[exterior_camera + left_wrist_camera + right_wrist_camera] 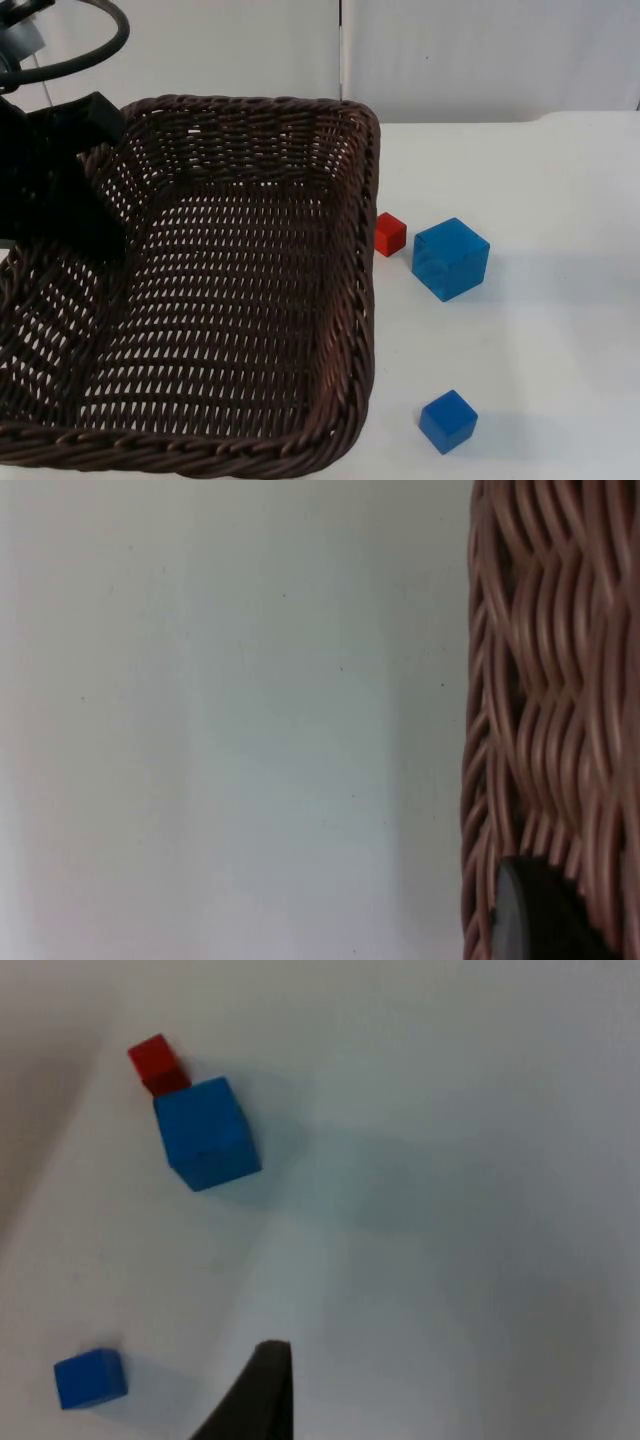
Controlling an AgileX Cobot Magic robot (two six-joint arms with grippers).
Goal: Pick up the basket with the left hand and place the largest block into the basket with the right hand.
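We begin at the left gripper (pixel 95 190), which sits at the left wall of the dark brown wicker basket (pixel 340 300). In the left wrist view a black fingertip (pixel 535 915) lies flat against the woven rim of the basket (pixel 545 700), with the white table (pixel 220 720) beside it. In the top view the black gripper body reaches over the rim and down into the basket, so we read its fingers as pinched on that wall, one inside and one outside. The basket takes up most of the left side of the top view and looks raised and tilted toward the camera, but we cannot tell for sure whether its base is touching the table.

For the right gripper, we can make out one black fingertip (pixel 262 1390) in the right wrist view, above bare table (pixel 450 1210). We cannot tell whether its fingers are spread or pressed together, and it holds nothing that we can see.

The largest block, a large blue cube (pixel 450 259), rests on the white table (pixel 540 330) just to the right of the basket. From the right wrist we see the same cube (pixel 205 1132). A small red cube (pixel 390 234) sits between it and the basket wall, just beside both; from the wrist it (pixel 157 1062) appears to touch the large blue cube's corner. A smaller blue cube (pixel 447 421) lies well apart toward the front edge, also seen from the right wrist (pixel 90 1377).
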